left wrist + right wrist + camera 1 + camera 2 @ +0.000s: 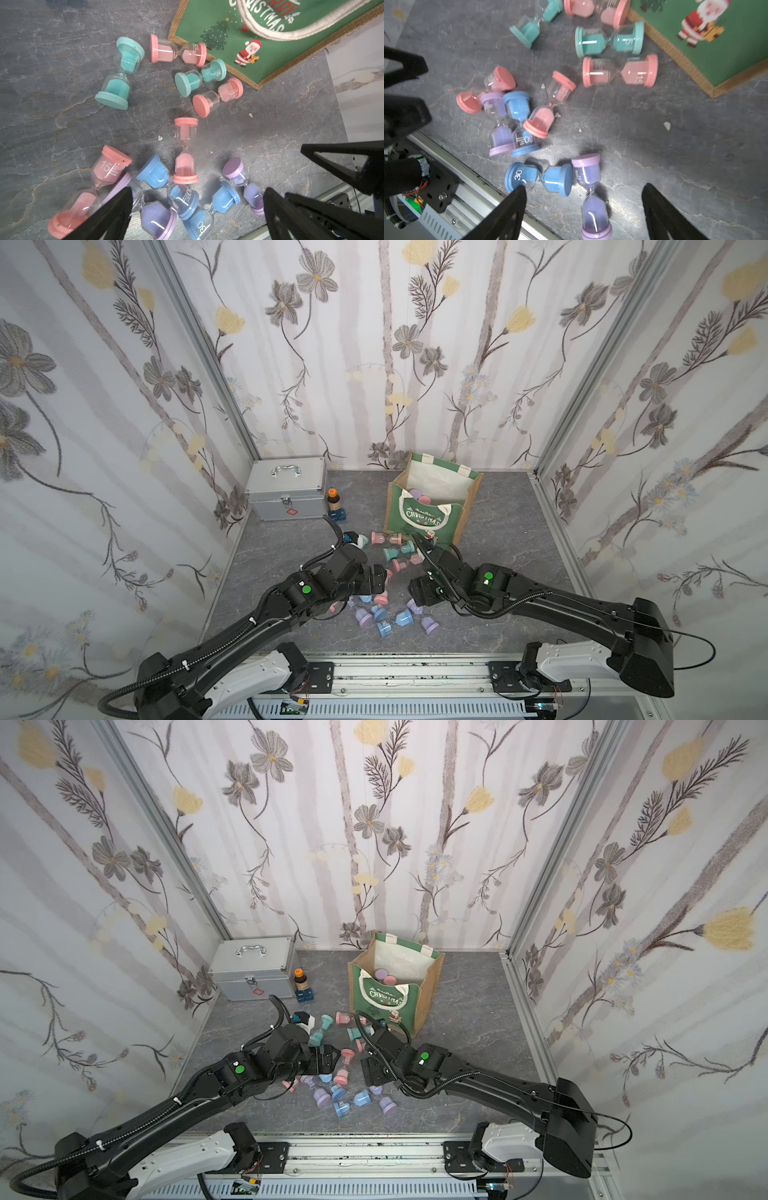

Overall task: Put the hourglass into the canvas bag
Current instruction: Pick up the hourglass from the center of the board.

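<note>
In the upper left of the grey table [519,572], in both top views, stands a shut silver case [286,487]. Just right of it is a small brown bottle [331,499] with an orange cap.

Left of centre, the left gripper [198,189] hangs over the table with its jaws spread wide and nothing between them. Pink, blue and purple timers lie beneath it.

The hourglasses [384,627] lie tipped over in a loose heap at lower centre, between the two arms. A teal hourglass [399,551] and a pink hourglass [386,538] lie further up, near the foot of the bag.

Right of centre, the right gripper [583,187] also has its jaws apart and pinches nothing. A purple hourglass [588,174] lies flat on the table under the gap, touching neither finger.

Right of the heap, toward the back, the canvas bag [432,526] stands upright and open. Inside it show purple and pink hourglass caps [419,494].
</note>
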